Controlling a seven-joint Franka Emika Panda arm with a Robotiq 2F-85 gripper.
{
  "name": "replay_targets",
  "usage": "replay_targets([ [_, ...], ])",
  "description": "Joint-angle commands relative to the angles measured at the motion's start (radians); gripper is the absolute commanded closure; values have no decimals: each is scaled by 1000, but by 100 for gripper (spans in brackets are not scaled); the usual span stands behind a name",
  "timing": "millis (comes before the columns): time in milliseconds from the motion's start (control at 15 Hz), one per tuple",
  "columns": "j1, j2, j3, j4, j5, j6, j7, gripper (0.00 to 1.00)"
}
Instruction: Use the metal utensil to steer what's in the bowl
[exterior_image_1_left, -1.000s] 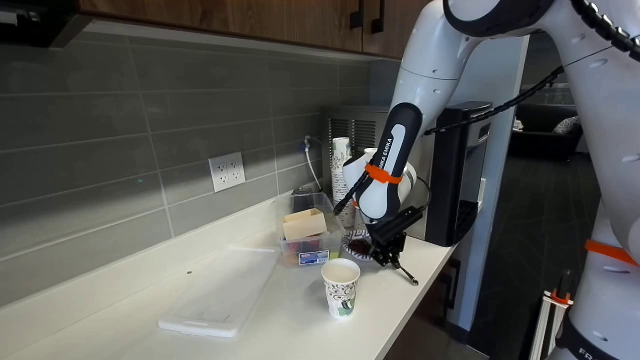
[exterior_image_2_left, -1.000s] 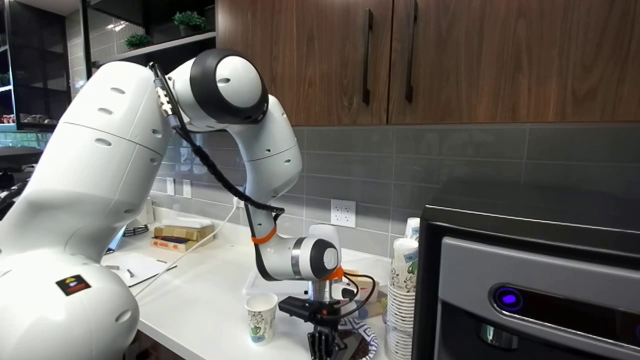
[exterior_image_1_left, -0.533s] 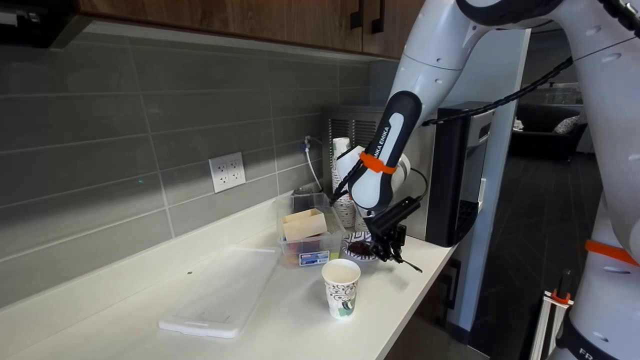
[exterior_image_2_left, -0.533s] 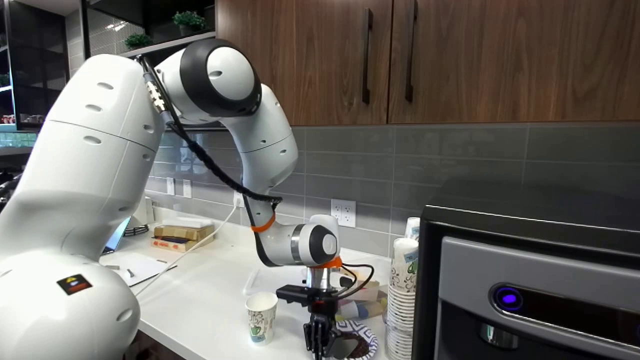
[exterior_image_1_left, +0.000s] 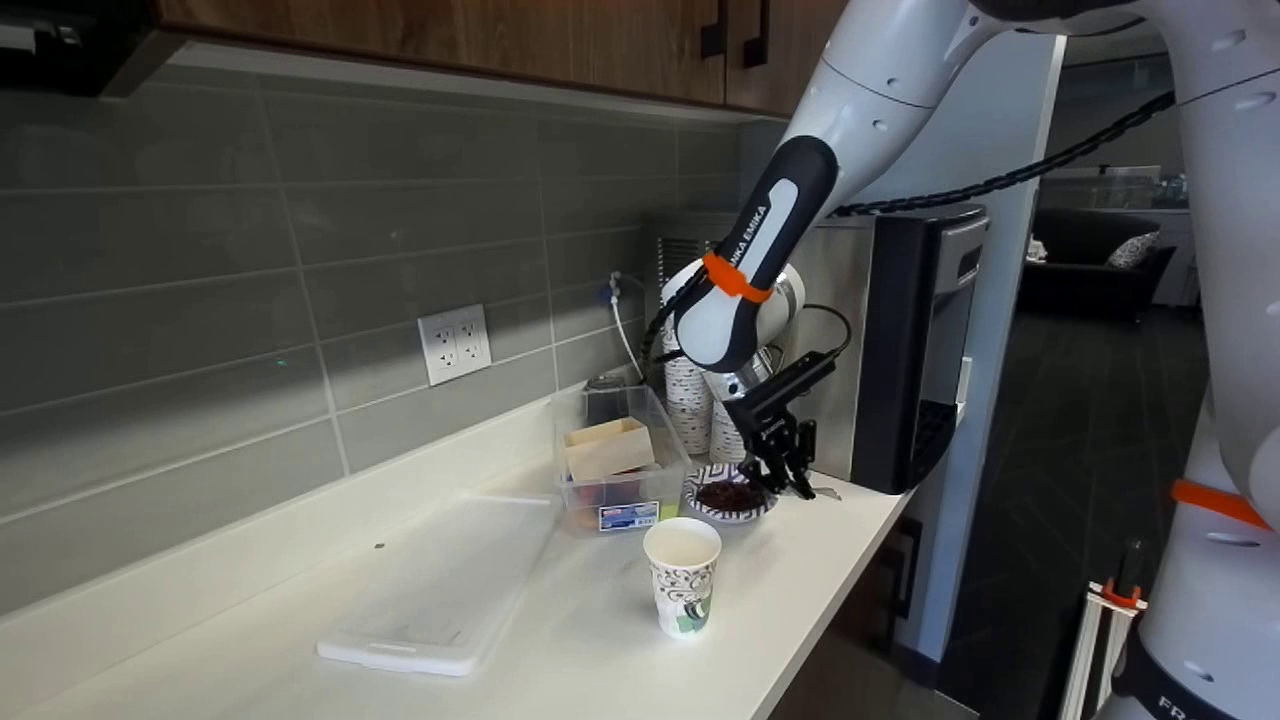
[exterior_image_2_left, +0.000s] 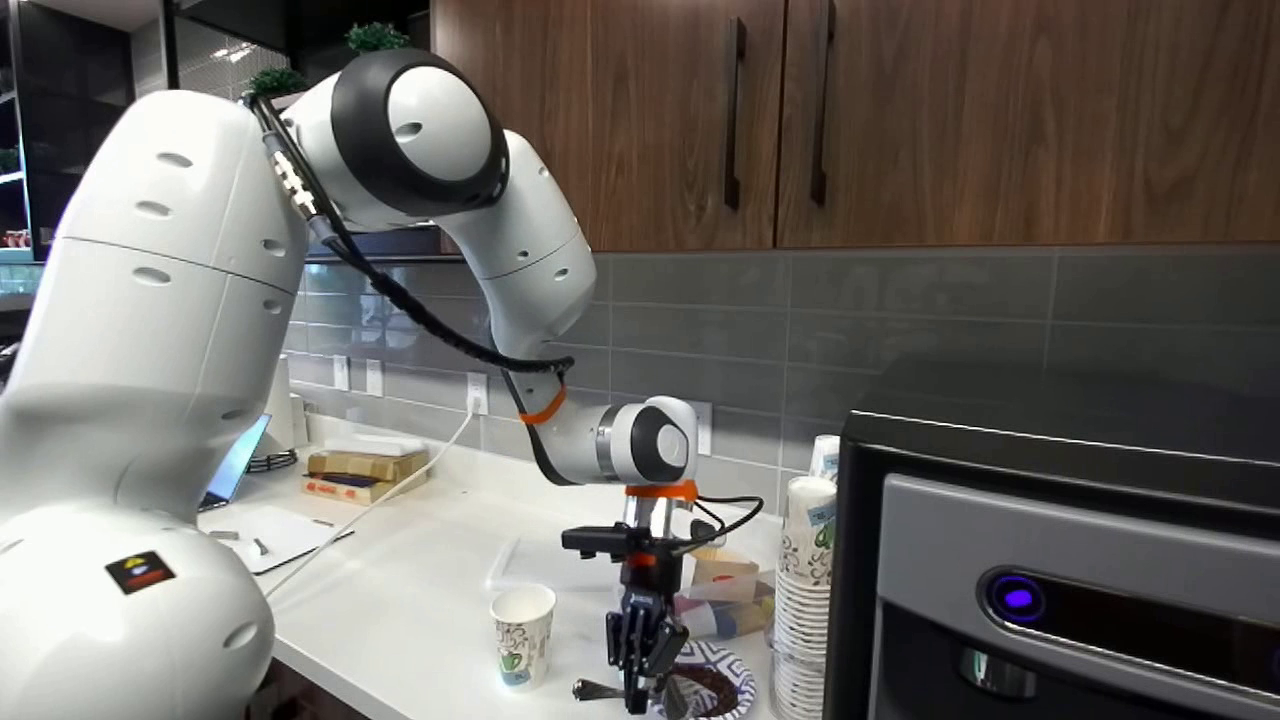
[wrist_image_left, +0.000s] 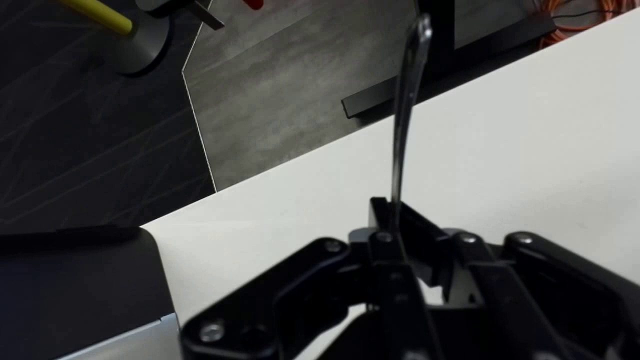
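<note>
The robot hand (wrist_image_left: 394, 220) is clamped on a metal utensil (wrist_image_left: 407, 90), just beside the bowl (exterior_image_1_left: 712, 471) of dark red stuff (exterior_image_1_left: 725, 495).

The bowl, patterned around the rim, sits on the counter (exterior_image_1_left: 580, 650) with the dark red stuff in its middle. Near it a paper cup (exterior_image_1_left: 682, 592) stands upright, its contents hard to tell, and a clear bin (exterior_image_1_left: 668, 485) holds a tan box (exterior_image_1_left: 608, 452) among other things. The metal utensil's long axis looks nearly level; one end points away from the bowl, toward the counter's front edge, and I can't make out the other end clearly.
</note>
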Motion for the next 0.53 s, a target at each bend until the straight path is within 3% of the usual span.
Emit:
replay_targets([
  [0,-44,51,14,67,51,-60,-77,98],
  [467,-66,126,26,134,92,-72,-138,98],
])
